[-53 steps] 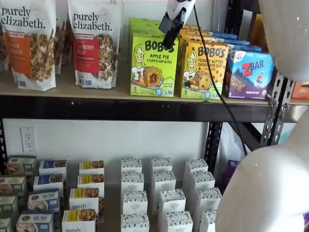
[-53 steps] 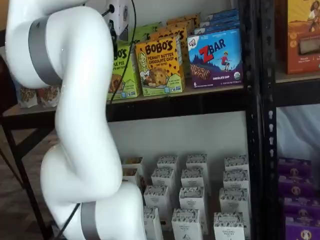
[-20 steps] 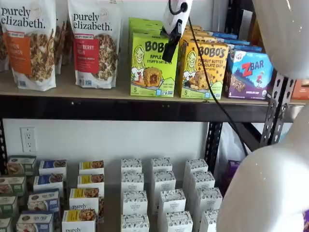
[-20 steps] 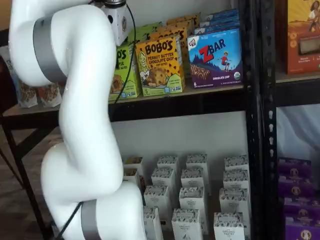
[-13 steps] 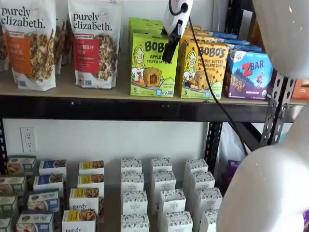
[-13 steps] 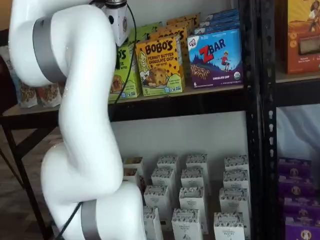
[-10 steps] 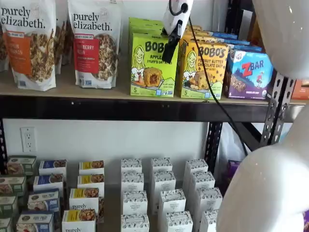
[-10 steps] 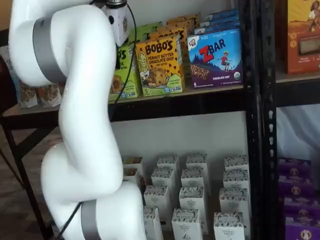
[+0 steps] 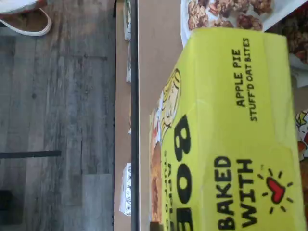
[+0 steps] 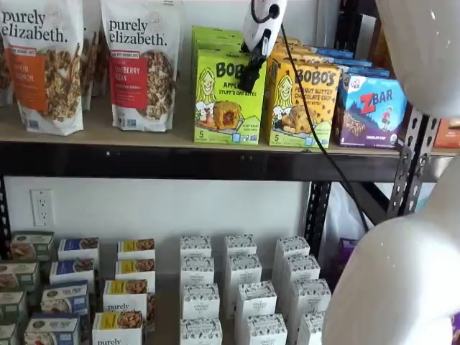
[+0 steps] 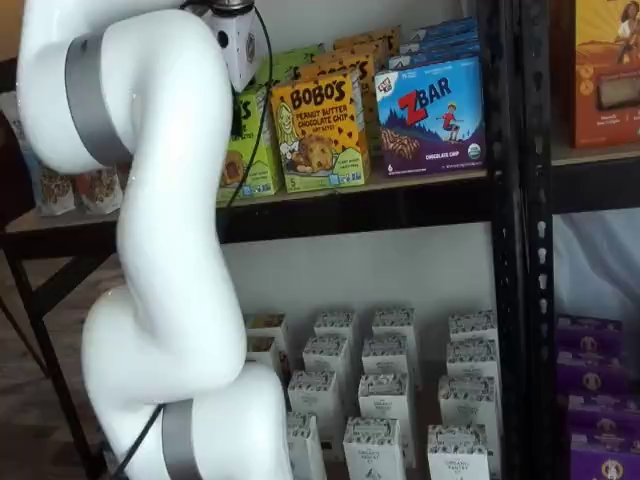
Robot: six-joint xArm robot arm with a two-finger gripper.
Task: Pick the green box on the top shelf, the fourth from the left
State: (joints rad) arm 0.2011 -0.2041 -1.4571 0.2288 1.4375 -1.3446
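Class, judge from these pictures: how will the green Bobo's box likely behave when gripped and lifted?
The green box looks like stiff cardboard, so probably firm yet crushable. Its glossy print may be slippery. Standing upright, it might tip if nudged.

Arm (image 11: 165, 260): glossy white rounded link housings, bulbous at the joints, with small specular highlights. Two grey bands ring the joints, one on the upper link (image 11: 88, 100) and one low near the base (image 11: 178, 442). Gripper (image 10: 251, 74): white body tapering to black fingers, seen side-on. A thin black cable (image 10: 309, 108) loops at the gripper body and trails down past the white link.
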